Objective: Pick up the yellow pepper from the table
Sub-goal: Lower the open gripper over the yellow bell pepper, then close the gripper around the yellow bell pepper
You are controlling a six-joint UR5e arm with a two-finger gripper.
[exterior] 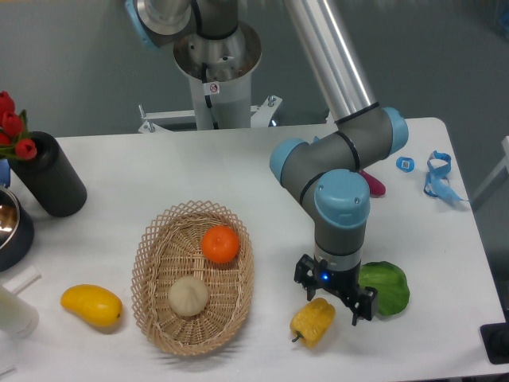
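While arm leans low: gripper [335, 295] just above yellow pepper [313, 321]
Claw: fingers spread apart, seemingly holding nothing
Pepper: lying on table [262, 171], front, right of basket [193, 275]

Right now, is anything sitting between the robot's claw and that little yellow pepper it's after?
Nothing visible does. The gripper hangs just above and to the right of the yellow pepper, its jaws open, with only bare table around the pepper. The green leafy vegetable lies off to the right, and the wicker basket off to the left.
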